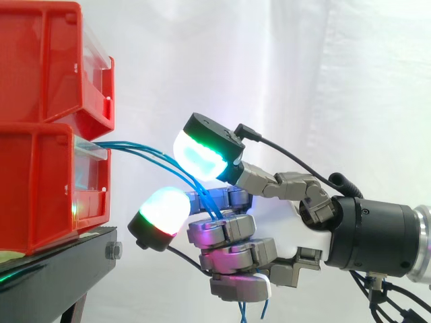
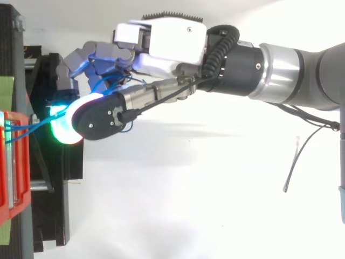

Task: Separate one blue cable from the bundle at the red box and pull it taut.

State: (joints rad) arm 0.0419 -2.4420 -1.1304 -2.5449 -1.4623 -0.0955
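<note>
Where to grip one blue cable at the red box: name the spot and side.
Probably the top strand of the blue cables, just outside the red box, where they fan apart. Come from the hand's side, pinching from above and below.

Place: you are running a robotics lab test rig.
Backdrop: you have a plain white curtain [image 1: 350,81] hung behind the whole work area.
Fixture: your red bins [image 1: 40,67] are stacked on a black stand [image 1: 60,266].
Machine: your industrial arm [image 2: 302,70] carries a fingered hand [image 2: 167,40] with glowing pads.
Test piece: blue cables [image 1: 145,149] run from the lower bin into the hand's curled fingers.
</note>
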